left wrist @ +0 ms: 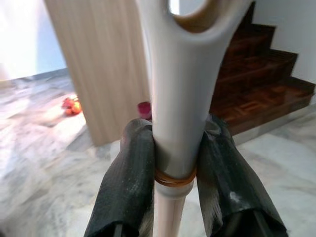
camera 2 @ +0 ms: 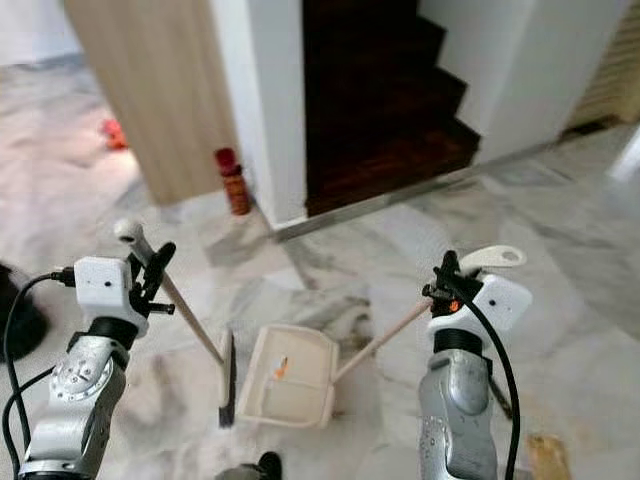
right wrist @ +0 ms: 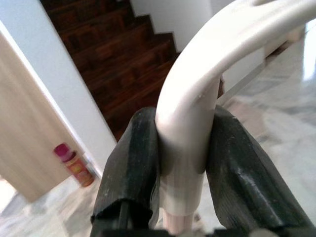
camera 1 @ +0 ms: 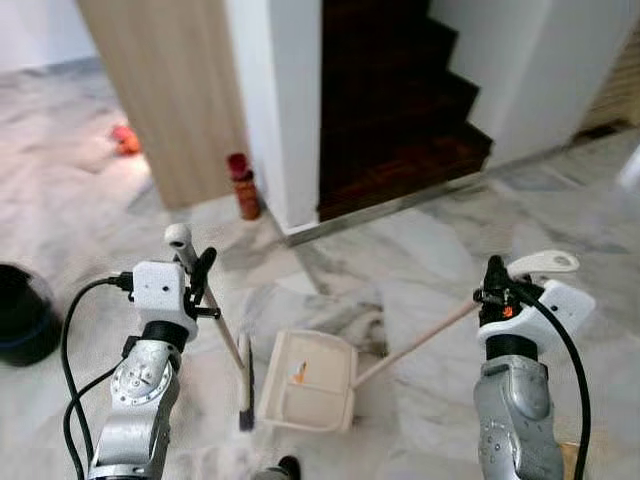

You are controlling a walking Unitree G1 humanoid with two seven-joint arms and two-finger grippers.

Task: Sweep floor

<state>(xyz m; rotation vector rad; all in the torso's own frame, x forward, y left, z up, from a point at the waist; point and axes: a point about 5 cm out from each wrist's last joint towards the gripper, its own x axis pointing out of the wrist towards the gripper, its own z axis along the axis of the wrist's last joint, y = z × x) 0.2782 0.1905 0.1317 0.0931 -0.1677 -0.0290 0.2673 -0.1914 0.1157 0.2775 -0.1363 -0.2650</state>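
On the frame's left, the left gripper (camera 1: 203, 272) clamps the broom (camera 1: 243, 385) beside the dustpan (camera 1: 308, 380), which holds an orange scrap. The right gripper (camera 1: 493, 283) clamps the dustpan handle (camera 1: 420, 340); best keep the pan's lip flat on the marble floor (camera 1: 420, 250) and sweep short.

This is the inside of a home: a grey-veined marble floor (camera 1: 450, 250) leads to a dark wooden staircase (camera 1: 395, 100), with white walls (camera 1: 275, 90) and a light wood panel (camera 1: 170, 90) just left of the staircase.
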